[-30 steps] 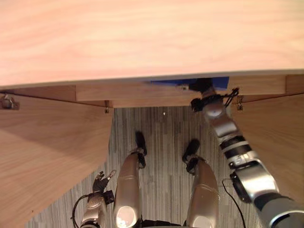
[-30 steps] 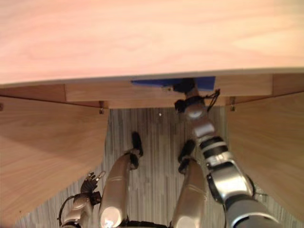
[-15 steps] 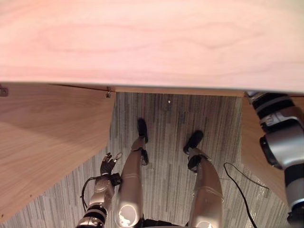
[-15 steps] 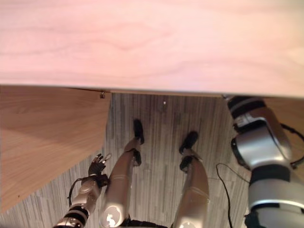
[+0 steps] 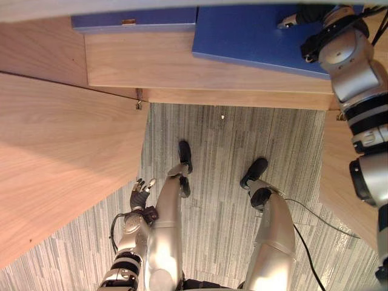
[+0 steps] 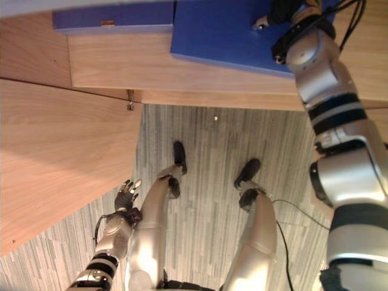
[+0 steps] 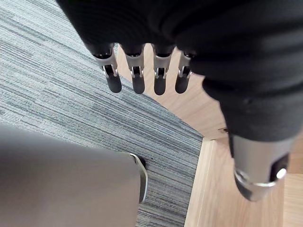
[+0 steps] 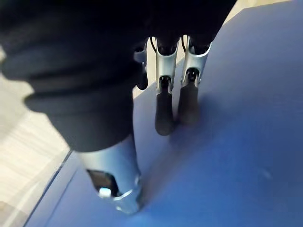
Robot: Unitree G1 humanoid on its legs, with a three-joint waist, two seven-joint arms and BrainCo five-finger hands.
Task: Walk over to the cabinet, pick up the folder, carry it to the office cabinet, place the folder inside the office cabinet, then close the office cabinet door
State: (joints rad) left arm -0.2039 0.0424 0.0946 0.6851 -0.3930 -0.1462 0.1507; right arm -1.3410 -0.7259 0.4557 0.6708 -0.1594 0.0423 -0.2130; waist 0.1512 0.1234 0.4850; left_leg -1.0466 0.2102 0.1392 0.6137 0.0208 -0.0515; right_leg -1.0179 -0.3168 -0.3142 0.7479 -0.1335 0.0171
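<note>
While its fingers lie straight with their dark tips pressed down, the right robot hand [image 8: 164,106] rests flat and unclenched on the flat blue rectangular folder [image 5: 248,33], gripping nothing. The folder lies on the pale wooden shelf [image 5: 151,66] inside the light wooden office cabinet [image 5: 36,48], just beside a darker blue flat case [image 5: 133,19] set farther back to the left. The cabinet's left door [image 5: 60,157] stands swung open over the grey striped carpet [image 5: 224,145]. The left robot hand [image 5: 140,195] hangs low above the carpet, fingers loose, empty.
</note>
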